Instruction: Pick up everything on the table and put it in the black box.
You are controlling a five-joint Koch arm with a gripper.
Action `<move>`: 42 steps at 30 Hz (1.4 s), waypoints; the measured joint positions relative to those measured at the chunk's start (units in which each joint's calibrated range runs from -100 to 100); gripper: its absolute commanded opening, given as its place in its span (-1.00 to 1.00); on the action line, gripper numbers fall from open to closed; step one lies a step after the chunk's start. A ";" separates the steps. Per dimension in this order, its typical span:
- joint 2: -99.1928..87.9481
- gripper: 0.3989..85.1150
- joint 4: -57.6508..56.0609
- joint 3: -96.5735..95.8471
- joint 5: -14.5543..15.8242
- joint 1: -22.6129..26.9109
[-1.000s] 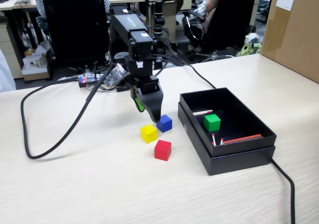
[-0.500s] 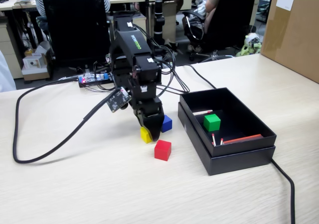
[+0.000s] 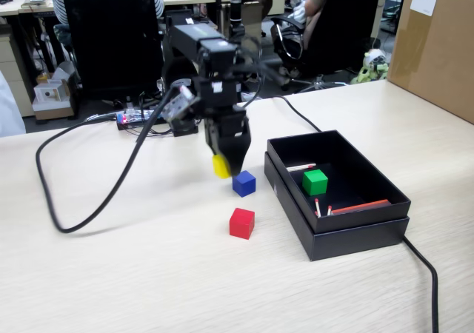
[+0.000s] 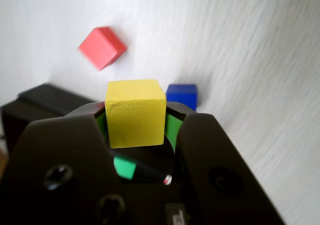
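Note:
My gripper (image 3: 224, 164) is shut on the yellow cube (image 3: 220, 166) and holds it a little above the beige table (image 3: 111, 274), left of the black box (image 3: 355, 233). In the wrist view the yellow cube (image 4: 135, 112) sits clamped between the two black jaws of the gripper (image 4: 136, 116). The blue cube (image 3: 244, 183) lies on the table just right of the gripper, and shows in the wrist view (image 4: 182, 95) too. The red cube (image 3: 241, 223) lies nearer the front, and shows in the wrist view (image 4: 102, 47). The green cube (image 3: 315, 182) lies inside the box.
Thin red-tipped sticks (image 3: 359, 206) lie in the box. A black cable (image 3: 89, 200) loops over the table at left; another (image 3: 426, 274) runs past the box at right. A brown carton (image 3: 437, 44) stands at the back right.

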 measured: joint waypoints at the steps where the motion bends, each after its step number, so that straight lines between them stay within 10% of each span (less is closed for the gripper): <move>1: -0.13 -0.74 0.00 0.18 0.00 0.10; 11: 17.09 -0.73 -0.15 17.07 4.64 10.26; 19: 31.33 -0.70 -0.15 20.17 6.59 11.23; 25: 34.05 -0.13 -0.15 21.27 6.94 11.72; 42: 8.16 -0.06 -0.54 14.79 6.79 8.11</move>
